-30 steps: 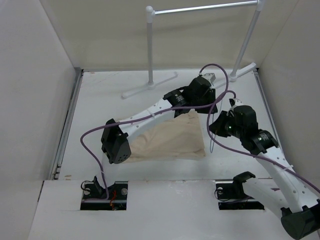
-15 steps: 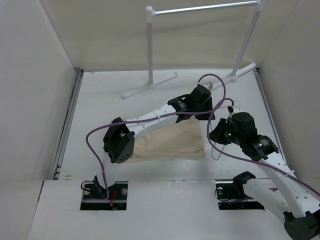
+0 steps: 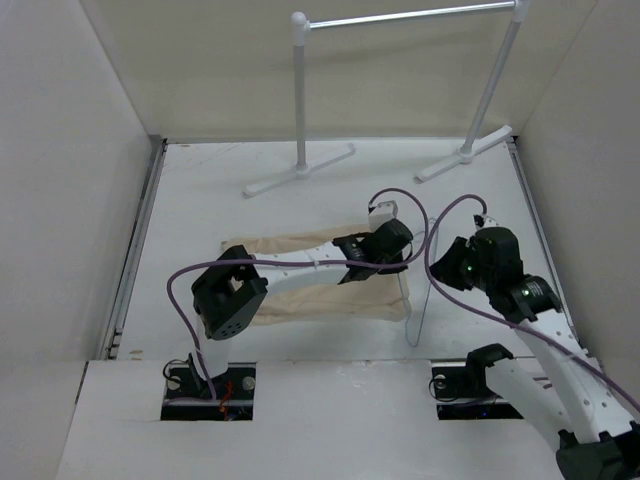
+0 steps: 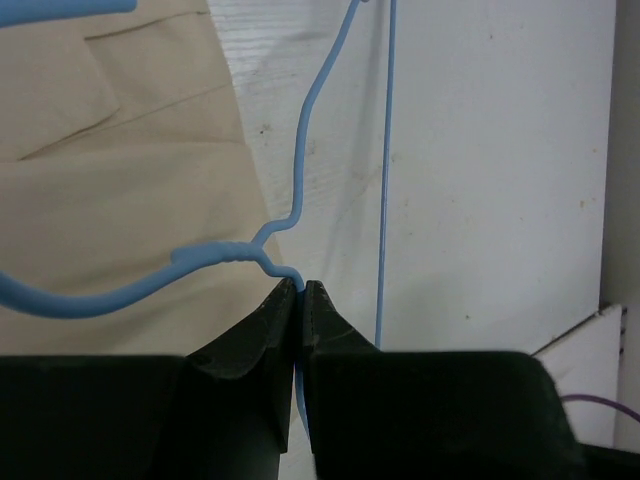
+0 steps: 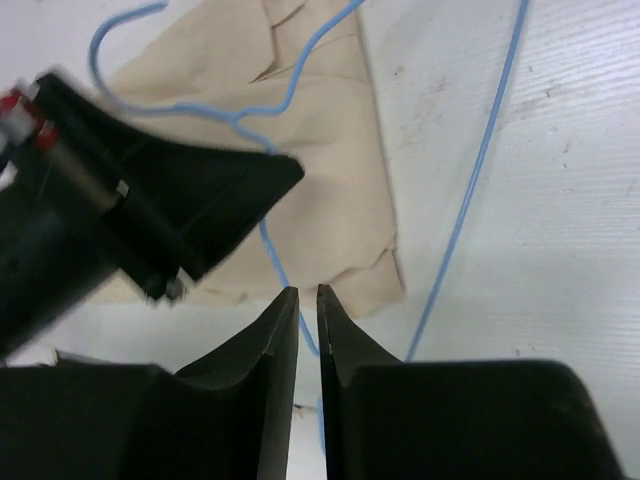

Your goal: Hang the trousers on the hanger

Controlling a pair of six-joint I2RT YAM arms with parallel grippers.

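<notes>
The beige trousers lie folded flat on the table in the top view, with my left arm stretched across them. The thin blue wire hanger rests at their right edge, its hook lying over the cloth. My left gripper is shut on the hanger just below the twisted neck, the wire pinched at the tips. My right gripper hovers close to the right, jaws a narrow gap apart. The hanger wire passes under that gap without being clamped. Trousers and left gripper show ahead.
A white clothes rack with a top rail stands at the back of the table. White walls close in both sides. Purple cables loop between the two wrists. The raised front ledge holds the arm bases.
My left gripper has come nearer from the back right of the trousers and shut on the hanger. The trousers lie as before. My right jaws have parted slightly.
</notes>
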